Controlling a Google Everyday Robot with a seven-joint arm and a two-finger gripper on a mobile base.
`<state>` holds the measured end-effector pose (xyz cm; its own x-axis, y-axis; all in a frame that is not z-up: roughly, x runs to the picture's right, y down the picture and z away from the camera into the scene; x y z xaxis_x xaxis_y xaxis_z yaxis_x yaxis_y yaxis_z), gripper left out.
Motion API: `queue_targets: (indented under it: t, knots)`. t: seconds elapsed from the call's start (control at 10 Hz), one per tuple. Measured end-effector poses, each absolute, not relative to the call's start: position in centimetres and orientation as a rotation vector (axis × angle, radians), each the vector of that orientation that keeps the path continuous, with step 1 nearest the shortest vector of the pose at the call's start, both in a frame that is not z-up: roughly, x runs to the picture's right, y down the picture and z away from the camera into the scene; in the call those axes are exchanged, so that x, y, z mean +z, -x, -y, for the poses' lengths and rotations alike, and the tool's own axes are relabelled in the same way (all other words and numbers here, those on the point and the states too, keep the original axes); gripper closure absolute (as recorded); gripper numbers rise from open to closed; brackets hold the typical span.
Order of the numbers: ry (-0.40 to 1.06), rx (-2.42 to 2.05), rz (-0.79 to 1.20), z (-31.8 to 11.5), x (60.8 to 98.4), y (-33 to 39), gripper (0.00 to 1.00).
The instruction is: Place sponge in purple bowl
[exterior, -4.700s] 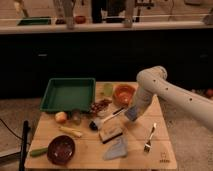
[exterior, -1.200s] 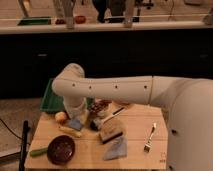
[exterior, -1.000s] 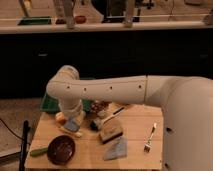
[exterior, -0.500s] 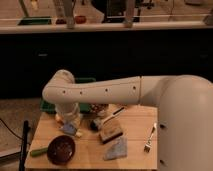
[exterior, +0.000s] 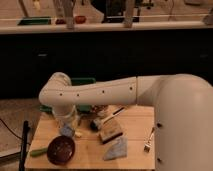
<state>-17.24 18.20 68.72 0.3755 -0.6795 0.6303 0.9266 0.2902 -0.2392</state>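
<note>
My gripper (exterior: 66,125) hangs down from the white arm (exterior: 100,92) at the left of the wooden table. It is shut on the sponge (exterior: 66,131), a small blue-grey block. The sponge is held well above the table, beyond the far rim of the purple bowl (exterior: 61,149) and a little to its right. The purple bowl is dark and round and sits at the table's front left. The sponge is outside the bowl.
A tan block with a black base (exterior: 111,131) and a flat pale-blue cloth (exterior: 116,149) lie mid-table. A fork (exterior: 149,140) lies at the right. A green item (exterior: 37,151) lies left of the bowl. A green tray (exterior: 83,81) is mostly hidden behind the arm.
The arm has swung left across the table, carrying the sponge from mid-table toward the purple bowl. The wrist now sits nearer the bowl.
</note>
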Motion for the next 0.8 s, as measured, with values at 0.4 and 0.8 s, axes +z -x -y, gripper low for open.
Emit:
queue_targets:
  t: [0.4, 0.8]
  knots:
    - [0.657, -1.129, 0.483, -19.3, 68.7, 18.1, 0.95]
    - [0.690, -1.156, 0.550, -20.2, 67.1, 19.3, 0.95]
